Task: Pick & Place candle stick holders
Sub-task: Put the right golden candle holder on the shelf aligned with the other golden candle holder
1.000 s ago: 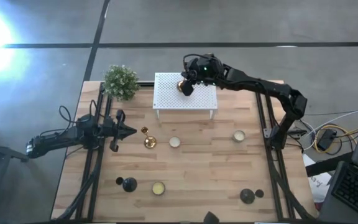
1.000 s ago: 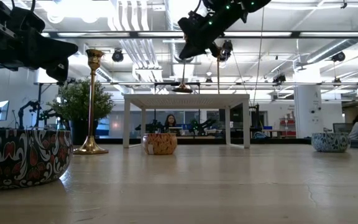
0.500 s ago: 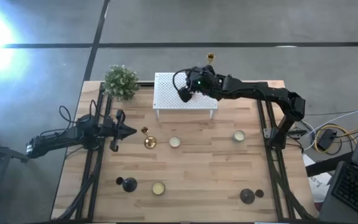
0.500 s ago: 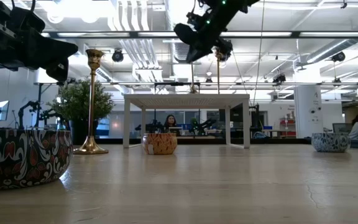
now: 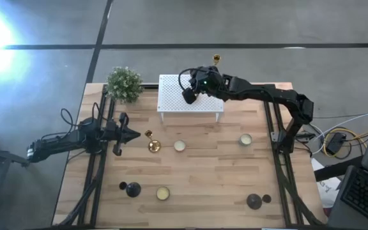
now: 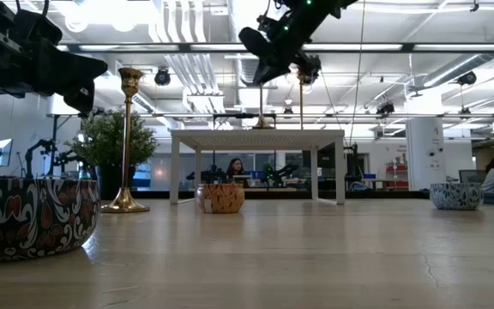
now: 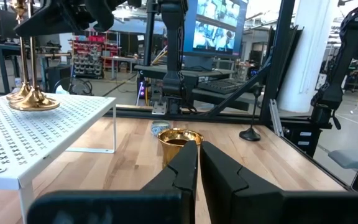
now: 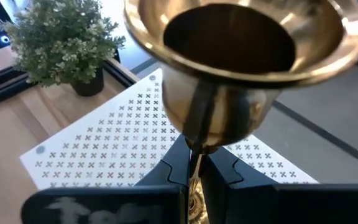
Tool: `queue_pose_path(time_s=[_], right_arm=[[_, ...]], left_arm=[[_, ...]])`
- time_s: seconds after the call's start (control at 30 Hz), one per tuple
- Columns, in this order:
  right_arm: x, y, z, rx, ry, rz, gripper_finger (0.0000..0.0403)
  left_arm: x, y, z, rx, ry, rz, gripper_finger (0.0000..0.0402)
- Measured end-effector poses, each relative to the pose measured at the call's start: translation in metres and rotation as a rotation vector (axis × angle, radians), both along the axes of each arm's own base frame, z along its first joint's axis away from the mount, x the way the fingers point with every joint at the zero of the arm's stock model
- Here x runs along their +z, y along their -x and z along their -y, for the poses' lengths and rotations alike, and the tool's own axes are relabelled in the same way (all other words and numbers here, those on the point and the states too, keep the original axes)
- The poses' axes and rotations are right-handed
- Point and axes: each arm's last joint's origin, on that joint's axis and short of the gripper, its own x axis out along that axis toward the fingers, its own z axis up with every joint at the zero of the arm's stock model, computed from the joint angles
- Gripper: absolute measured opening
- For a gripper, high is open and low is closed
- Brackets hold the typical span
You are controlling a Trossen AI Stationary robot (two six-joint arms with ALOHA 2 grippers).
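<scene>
1. The gold candlestick (image 8: pixel 241 68) is pinched at its stem by the right gripper (image 5: pixel 190 96), now lowered over the white rack (image 5: pixel 171 89); placement looks near.
2. The left wrist view alone shows two gold bases (image 7: pixel 33 101) on that rack.
3. The left gripper (image 5: pixel 133 135), closed and empty, waits beside another candlestick (image 5: pixel 152 143), nearer than the rack.

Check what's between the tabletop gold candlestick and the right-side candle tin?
High view: another candle tin, just beside the gold candlestick; bare wood from there to the right-side tin.
</scene>
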Motion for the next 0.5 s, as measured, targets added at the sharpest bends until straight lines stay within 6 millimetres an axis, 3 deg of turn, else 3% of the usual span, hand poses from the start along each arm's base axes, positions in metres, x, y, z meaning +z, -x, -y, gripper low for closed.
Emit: queue_pose_path(time_s=[0.5], right_arm=[[-0.001,-0.003,-0.012,0.197,-0.032,-0.040,0.0012]], left_arm=[[0.000,0.000,0.000,0.000,0.000,0.000,0.0023]])
